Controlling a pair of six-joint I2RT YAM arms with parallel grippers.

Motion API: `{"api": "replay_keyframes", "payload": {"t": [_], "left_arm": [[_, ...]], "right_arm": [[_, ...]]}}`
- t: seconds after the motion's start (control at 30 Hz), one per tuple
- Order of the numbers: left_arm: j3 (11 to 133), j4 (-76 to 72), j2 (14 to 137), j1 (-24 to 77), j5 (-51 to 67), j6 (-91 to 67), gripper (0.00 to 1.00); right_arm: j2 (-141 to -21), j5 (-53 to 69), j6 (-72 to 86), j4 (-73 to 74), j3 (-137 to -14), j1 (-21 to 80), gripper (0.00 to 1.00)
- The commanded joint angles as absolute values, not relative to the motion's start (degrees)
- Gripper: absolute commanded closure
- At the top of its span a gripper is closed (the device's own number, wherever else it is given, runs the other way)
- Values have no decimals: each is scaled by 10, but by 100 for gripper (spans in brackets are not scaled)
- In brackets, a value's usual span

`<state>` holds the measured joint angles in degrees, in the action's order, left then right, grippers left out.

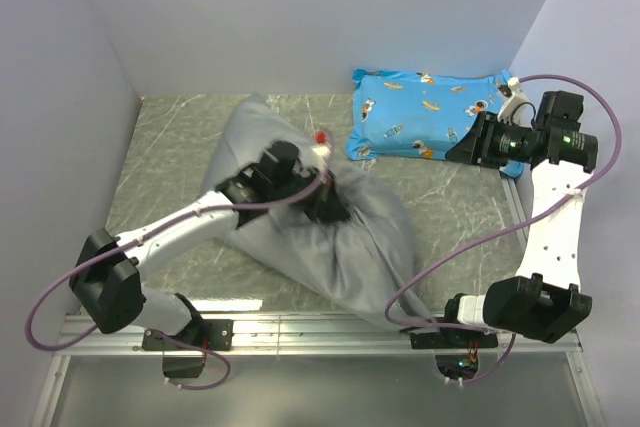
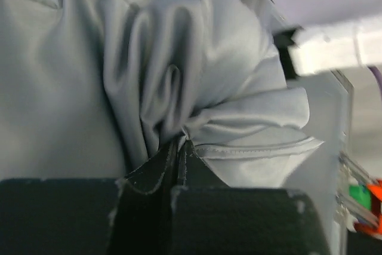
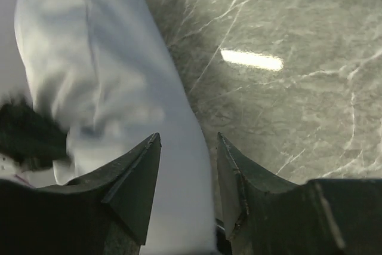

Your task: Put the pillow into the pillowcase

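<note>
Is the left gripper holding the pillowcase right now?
Yes, the left gripper is shut on a bunched fold of the grey pillowcase.

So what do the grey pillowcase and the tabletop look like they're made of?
The pillowcase looks like thin woven cloth, matte grey: soft creases and a stitched hem. The table looks like veined stone or a laminate imitating it, glossy: it mirrors a light.

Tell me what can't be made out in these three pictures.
1. Pillowcase opening: in the top view, covered by the left arm; the left wrist view shows only bunched folds at the left fingers.
2. Blue printed pillow: lower right corner behind the right arm; cut by the top edge in the right wrist view.
3. Dark blur, right wrist view: unidentifiable.
</note>
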<state>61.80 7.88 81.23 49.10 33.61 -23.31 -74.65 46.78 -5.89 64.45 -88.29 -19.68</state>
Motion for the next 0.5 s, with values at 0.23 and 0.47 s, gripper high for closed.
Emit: {"api": "replay_keyframes", "payload": {"t": [0.23,0.47], "left_arm": [[969,336,991,234,259,-10,100],[1441,306,1168,275,359,-119,100]], "right_arm": [[-777,495,-31,588,-987,-183,49],[-759,460,-48,607,-1050,-204,45]]}}
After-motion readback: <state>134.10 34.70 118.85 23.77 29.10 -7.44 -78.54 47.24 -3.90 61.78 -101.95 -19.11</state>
